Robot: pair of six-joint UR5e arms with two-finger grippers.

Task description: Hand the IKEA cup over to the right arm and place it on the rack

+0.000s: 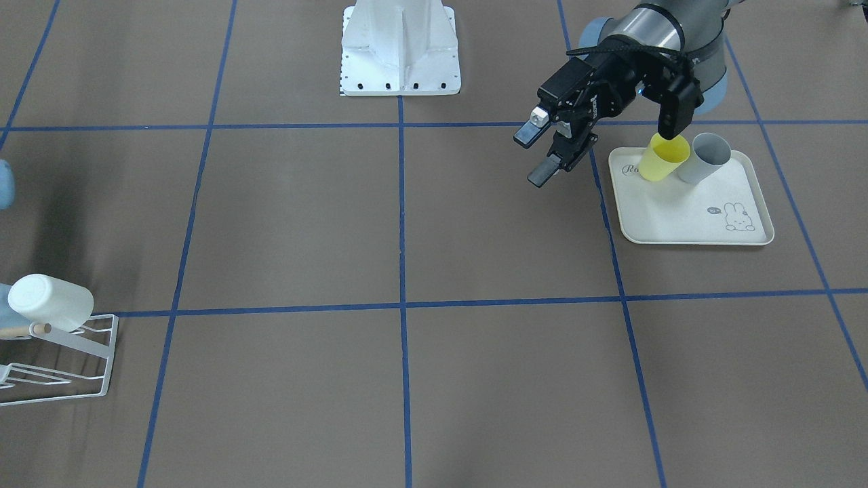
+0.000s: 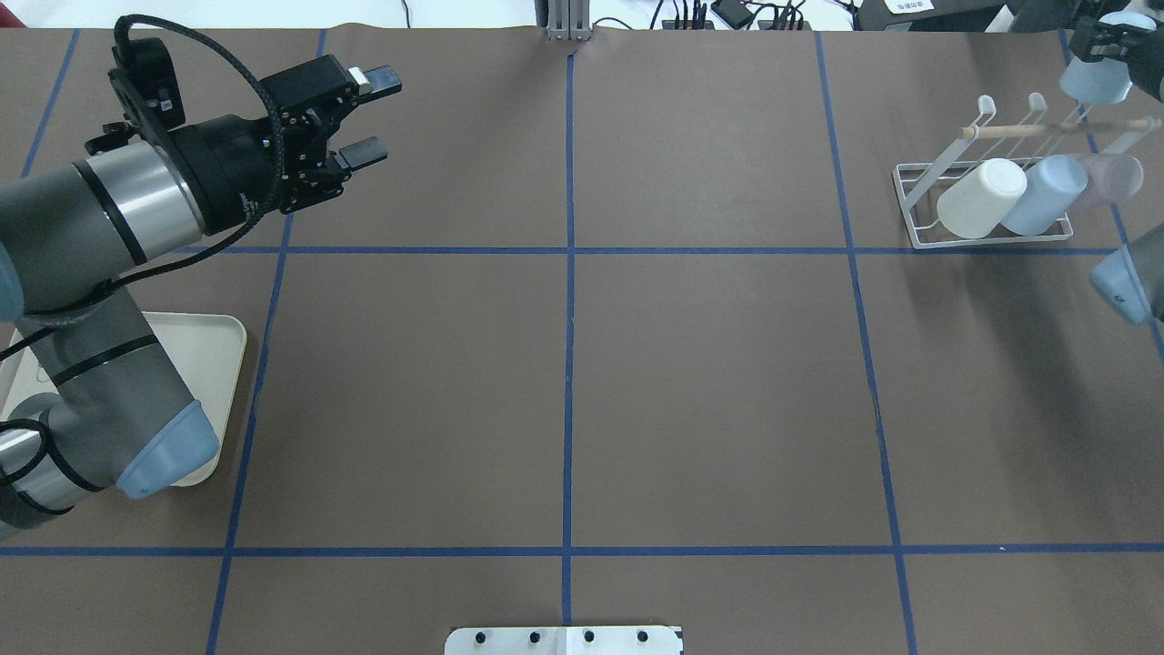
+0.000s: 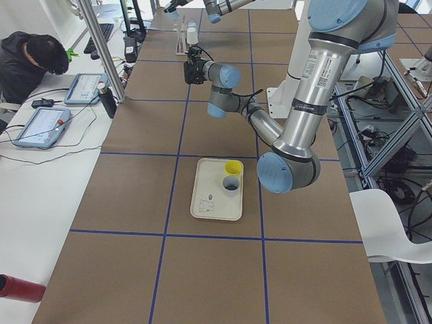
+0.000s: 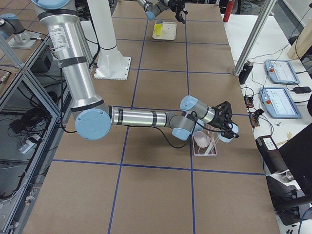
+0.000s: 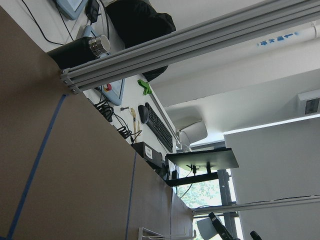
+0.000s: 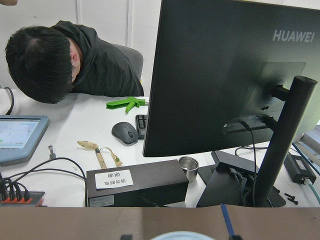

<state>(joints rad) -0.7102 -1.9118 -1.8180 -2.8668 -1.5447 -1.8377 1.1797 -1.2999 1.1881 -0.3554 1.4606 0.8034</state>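
Observation:
My right gripper (image 2: pixel 1103 50) hangs over the far end of the white wire rack (image 2: pixel 991 241), shut on a pale blue IKEA cup (image 2: pixel 1091 82) just above the wooden peg (image 2: pixel 1046 130). The right wrist view shows only the cup's pale rim (image 6: pixel 175 235) at its bottom edge. A white cup (image 2: pixel 978 200), a pale blue cup (image 2: pixel 1046 193) and a pinkish cup (image 2: pixel 1109 177) lie on the rack's prongs. My left gripper (image 2: pixel 380 116) is open and empty, raised beside the cream tray (image 1: pixel 692 217), which holds a yellow cup (image 1: pixel 664 157) and a grey cup (image 1: pixel 705 157).
The white robot base (image 1: pixel 400 51) stands at the table's middle edge. Blue tape lines cross the brown table (image 2: pixel 709 382). A person (image 3: pixel 34 57) sits at a side desk with tablets. A monitor (image 6: pixel 235 75) stands beyond the table's edge near the rack.

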